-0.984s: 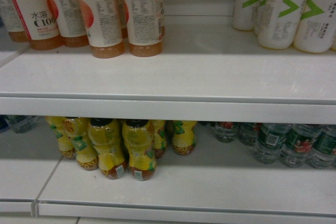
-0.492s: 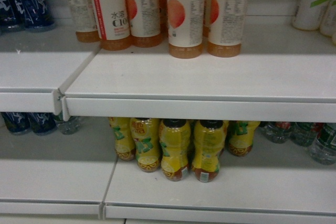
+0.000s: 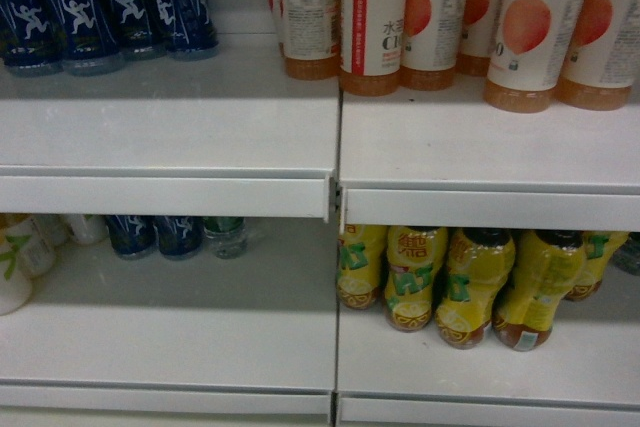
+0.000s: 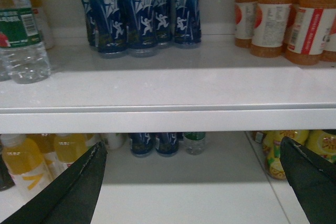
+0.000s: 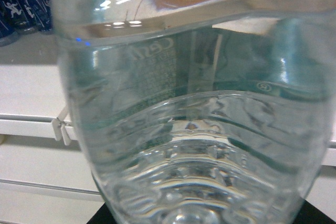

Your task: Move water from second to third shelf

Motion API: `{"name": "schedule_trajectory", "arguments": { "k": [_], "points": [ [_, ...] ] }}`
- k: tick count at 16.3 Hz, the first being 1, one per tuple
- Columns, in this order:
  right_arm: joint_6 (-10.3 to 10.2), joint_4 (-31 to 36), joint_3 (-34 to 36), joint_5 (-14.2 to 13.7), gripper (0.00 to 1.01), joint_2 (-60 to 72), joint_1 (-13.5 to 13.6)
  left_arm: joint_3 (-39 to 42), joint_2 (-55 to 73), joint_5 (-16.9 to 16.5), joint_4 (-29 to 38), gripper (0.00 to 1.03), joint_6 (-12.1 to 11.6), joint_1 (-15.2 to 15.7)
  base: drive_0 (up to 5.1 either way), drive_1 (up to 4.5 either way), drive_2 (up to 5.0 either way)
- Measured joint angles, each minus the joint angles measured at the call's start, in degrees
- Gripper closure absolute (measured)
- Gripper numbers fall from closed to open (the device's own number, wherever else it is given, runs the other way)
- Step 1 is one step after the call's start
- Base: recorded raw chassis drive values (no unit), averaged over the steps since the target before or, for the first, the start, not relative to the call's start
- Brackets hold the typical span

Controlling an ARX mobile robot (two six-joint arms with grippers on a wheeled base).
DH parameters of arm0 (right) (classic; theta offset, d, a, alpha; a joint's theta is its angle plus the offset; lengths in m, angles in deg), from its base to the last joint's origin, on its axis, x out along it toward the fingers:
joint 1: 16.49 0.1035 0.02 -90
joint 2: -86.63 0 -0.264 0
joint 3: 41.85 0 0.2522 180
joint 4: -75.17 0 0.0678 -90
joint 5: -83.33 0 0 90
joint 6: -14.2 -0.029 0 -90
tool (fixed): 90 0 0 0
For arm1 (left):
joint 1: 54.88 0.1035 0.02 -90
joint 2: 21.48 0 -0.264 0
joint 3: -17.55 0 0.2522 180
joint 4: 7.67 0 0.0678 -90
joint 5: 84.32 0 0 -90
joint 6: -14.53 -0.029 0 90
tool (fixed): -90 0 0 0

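A clear ribbed water bottle with a green label fills the right wrist view. It stands between the black jaws of my right gripper, which is shut on it. Only the jaws' dark corners show at the bottom edge. My left gripper is open with nothing between its black fingers, facing the lower shelf. Another green-labelled water bottle stands at the left of the upper shelf. A third one sits at the back of the lower shelf. Neither gripper shows in the head view.
Dark blue bottles stand upper left and orange drink bottles upper right. Yellow tea bottles fill the lower right shelf. White and yellow bottles sit lower left. A shelf joint splits the two bays.
The head view has swung left: the orange and yellow bottles slid to the right of the frame, and the blue bottles and the left shelf bay came into view.
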Motion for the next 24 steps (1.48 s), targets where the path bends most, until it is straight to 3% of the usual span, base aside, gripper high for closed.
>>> {"name": "schedule_trajectory", "arguments": {
  "k": [24],
  "points": [
    [0.0,-0.1,0.0,-0.1,0.62,-0.1,0.0,0.0,0.0,0.0,0.0,0.05,0.0,0.0,-5.0,2.42,2.4]
  ]
}}
